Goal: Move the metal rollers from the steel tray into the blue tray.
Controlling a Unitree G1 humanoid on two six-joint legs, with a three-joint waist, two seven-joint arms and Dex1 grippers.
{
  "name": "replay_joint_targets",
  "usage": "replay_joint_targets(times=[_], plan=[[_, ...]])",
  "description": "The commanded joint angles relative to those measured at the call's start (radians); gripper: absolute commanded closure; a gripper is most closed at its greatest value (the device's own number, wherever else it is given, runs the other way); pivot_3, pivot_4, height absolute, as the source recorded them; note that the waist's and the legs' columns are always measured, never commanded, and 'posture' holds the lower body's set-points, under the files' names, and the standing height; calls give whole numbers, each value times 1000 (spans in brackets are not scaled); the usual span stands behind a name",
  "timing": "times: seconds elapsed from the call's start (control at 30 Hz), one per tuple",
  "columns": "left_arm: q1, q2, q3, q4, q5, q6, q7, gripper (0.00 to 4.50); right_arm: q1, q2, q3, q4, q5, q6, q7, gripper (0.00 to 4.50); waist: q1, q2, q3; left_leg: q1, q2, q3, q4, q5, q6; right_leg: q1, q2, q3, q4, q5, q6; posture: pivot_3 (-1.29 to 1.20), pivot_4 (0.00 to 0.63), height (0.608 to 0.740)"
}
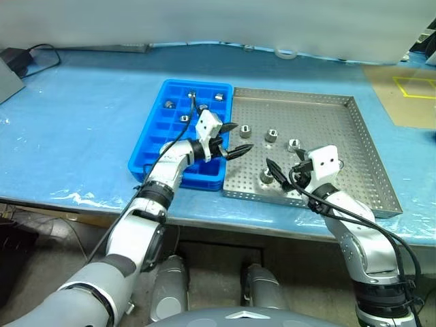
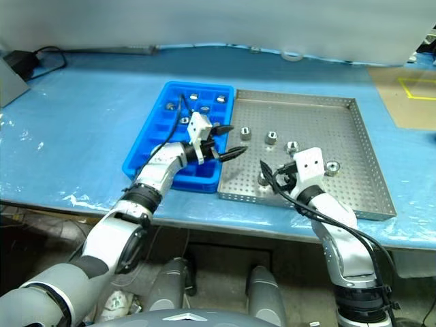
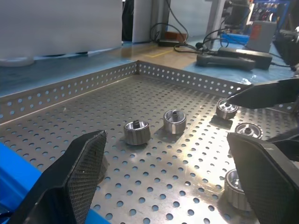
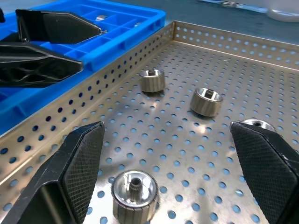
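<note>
Both of my grippers are empty with jaws spread wide. My left gripper (image 1: 233, 138) hangs over the seam where the blue tray (image 1: 153, 136) meets the steel tray (image 1: 354, 143), pointing across toward the rollers. My right gripper (image 1: 284, 168) sits low over the near part of the steel tray, with one roller (image 4: 135, 190) lying between its fingers and just ahead of them.

Metal rollers (image 1: 270, 135): six lie loose on the perforated sheet, apart from one another. At least five sit in separate compartments at the far end of the blue tray.

Judgement: the step in hand is a pick by the left gripper on a roller beside the blue tray. To do it well, I should centre the roller between the pads, come down until the tips nearly meet the sheet, then close on the curved side. A short smooth cylinder may roll or squirt out if caught off-centre. The right gripper is close, so I should keep the two apart.

Surface: a bench under blue plastic film. Cables and a dark box (image 1: 13, 60) lie at the far left, and yellow tape marks (image 1: 415, 87) at the far right.
</note>
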Motion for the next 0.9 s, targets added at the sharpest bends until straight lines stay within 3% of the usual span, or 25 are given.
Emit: replay_joint_targets(times=[0.03,0.2,0.4,0.77,0.9], plan=[[-136,-28,10,131,43,-22,118,0,30,6,-37,-80,-16,-5,-35,20,-9,0,0,0,0,0,0,0,0,0,0,0,0,0,0,-386,150,740],[-305,-58,16,315,110,-7,301,0,112,45,-53,-149,-36,-3,-94,20,-45,0,0,-1,-1,-1,0,-1,1,0,0,0,-2,0,2,-487,150,740],[-424,-53,-30,408,246,75,509,0,186,81,-66,-218,-63,-1,-146,20,-93,0,0,-2,-1,-1,1,-2,2,-1,0,0,-3,-3,7,-569,150,740],[-412,-46,-27,436,357,230,761,0,226,102,-75,-243,-82,-5,-160,20,-130,0,0,-6,-2,-1,4,-4,6,-1,0,-1,-5,-5,10,-587,150,740],[-389,-66,-18,437,364,245,730,0,216,98,-75,-242,-84,0,-155,20,-130,0,0,-8,-3,-3,6,-6,9,-1,0,-1,-8,-1,4,-579,150,740]])
